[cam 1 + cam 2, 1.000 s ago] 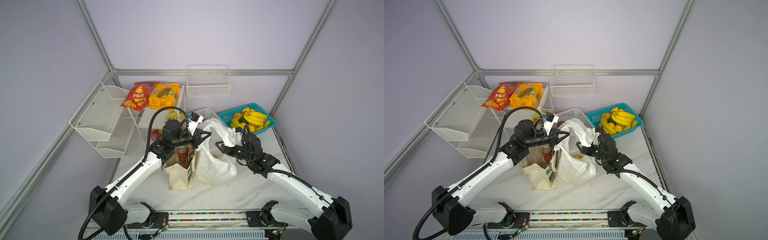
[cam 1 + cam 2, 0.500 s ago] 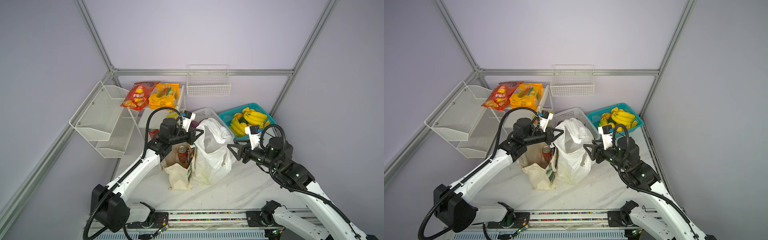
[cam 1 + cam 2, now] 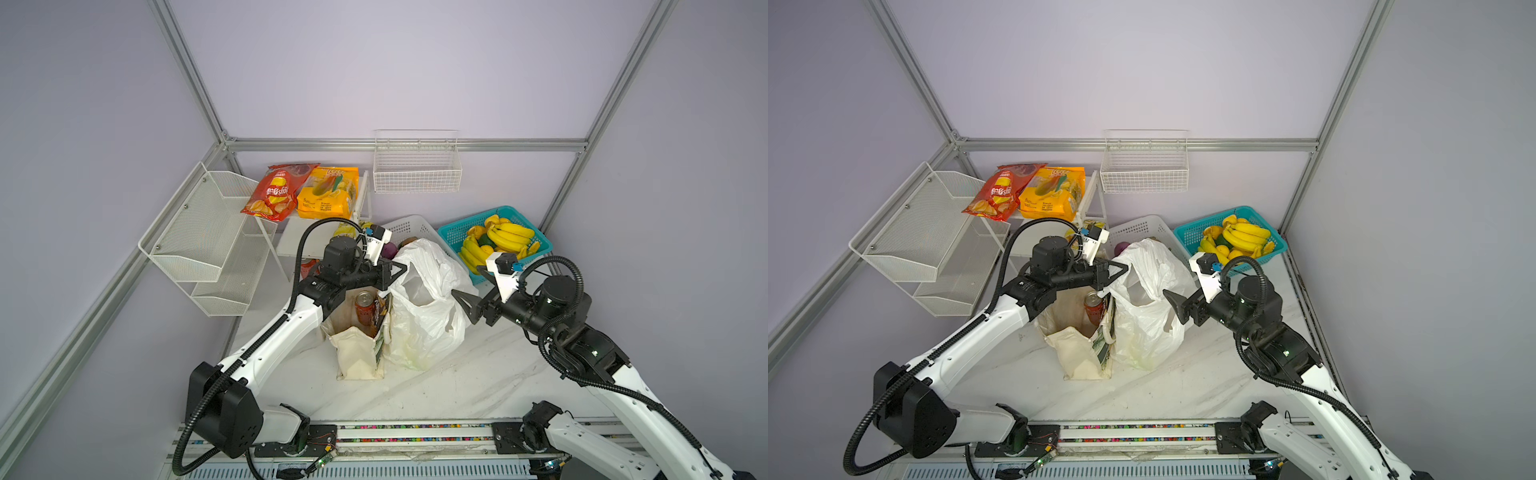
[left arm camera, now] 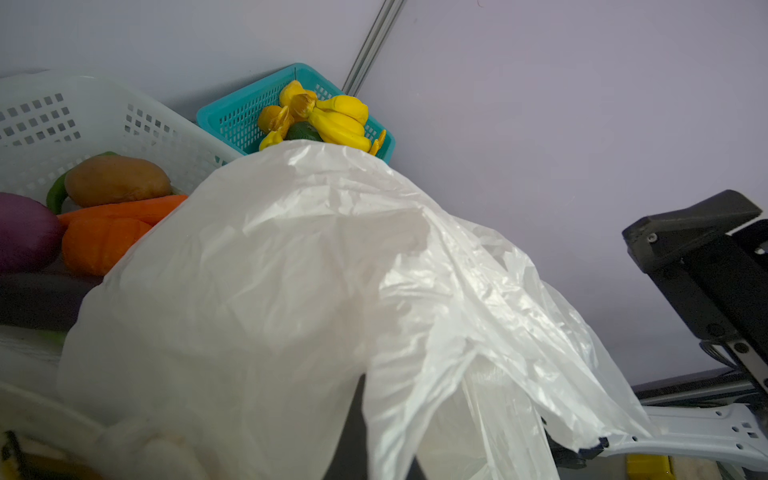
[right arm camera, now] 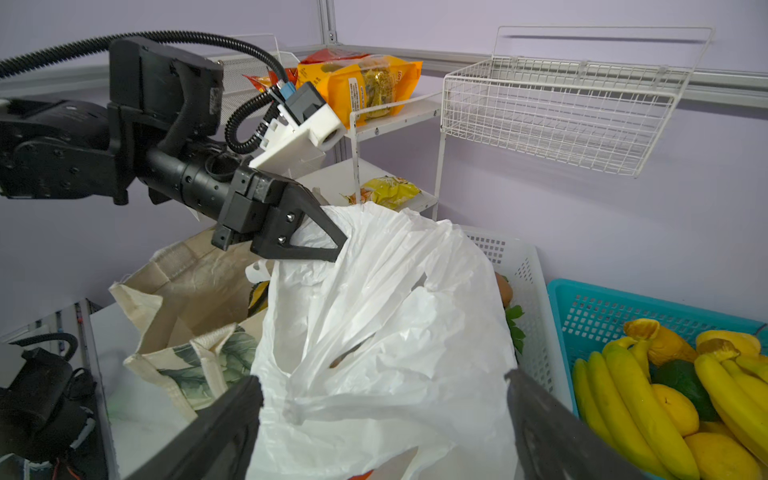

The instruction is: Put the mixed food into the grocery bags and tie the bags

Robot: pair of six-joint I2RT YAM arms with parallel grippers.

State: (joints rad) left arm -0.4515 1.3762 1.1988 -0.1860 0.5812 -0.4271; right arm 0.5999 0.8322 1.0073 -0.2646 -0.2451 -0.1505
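The white plastic bag (image 3: 424, 307) (image 3: 1142, 320) stands upright beside the cream canvas tote (image 3: 357, 353) (image 3: 1075, 349). The reddish-brown can (image 3: 365, 307) (image 3: 1094, 308) stands in the tote, next to a dark packet with yellow marks (image 5: 258, 294). My left gripper (image 3: 400, 271) (image 3: 1121, 270) (image 5: 338, 249) is shut on the bag's upper edge, holding it up. In the left wrist view the bag (image 4: 291, 270) hides these jaws. My right gripper (image 3: 462, 305) (image 3: 1177, 305) (image 5: 380, 382) hangs open just right of the bag, its fingers either side of a loose handle. The oranges are in the teal basket.
A white lattice basket (image 3: 415, 228) with vegetables and a teal basket (image 3: 457, 232) of bananas sit behind the bags. A tiered shelf (image 3: 216, 232) at the back left carries a red crisp packet (image 3: 274, 193) and a yellow-orange packet (image 3: 326, 195). A wire basket (image 3: 415, 174) hangs on the back wall.
The right gripper has drawn back to the right from the plastic bag, and its jaws have opened wide. The right arm is raised higher. The left gripper keeps its grip, shifted slightly.
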